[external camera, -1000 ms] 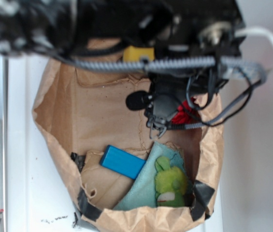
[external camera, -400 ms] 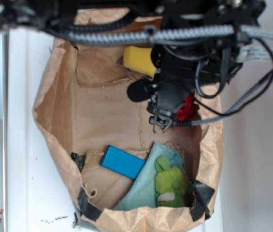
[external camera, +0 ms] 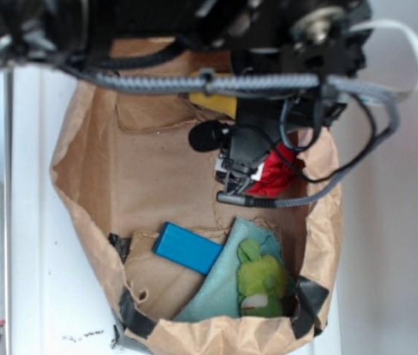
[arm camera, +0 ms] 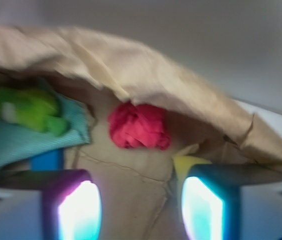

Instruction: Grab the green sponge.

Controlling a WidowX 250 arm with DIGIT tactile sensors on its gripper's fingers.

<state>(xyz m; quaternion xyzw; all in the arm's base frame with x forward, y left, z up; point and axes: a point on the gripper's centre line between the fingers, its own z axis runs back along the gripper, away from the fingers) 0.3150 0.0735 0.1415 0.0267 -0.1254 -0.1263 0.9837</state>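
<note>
No readable text, labels, brands or numbers in either view.

The arm covers most of the yellow sponge [external camera: 216, 103] at the paper bag's [external camera: 90, 170] far edge. The wrist view is blurred, the tool [arm camera: 141, 210] cut off at its bottom edge.

Reaches in from the top edge of the exterior view, black arm draped in braided grey cables. Gripper [external camera: 232, 177] points downward. In the wrist view, gripper [arm camera: 141, 207] spread wide, both fingers [arm camera: 78, 210] apart, nothing held between them.
</note>
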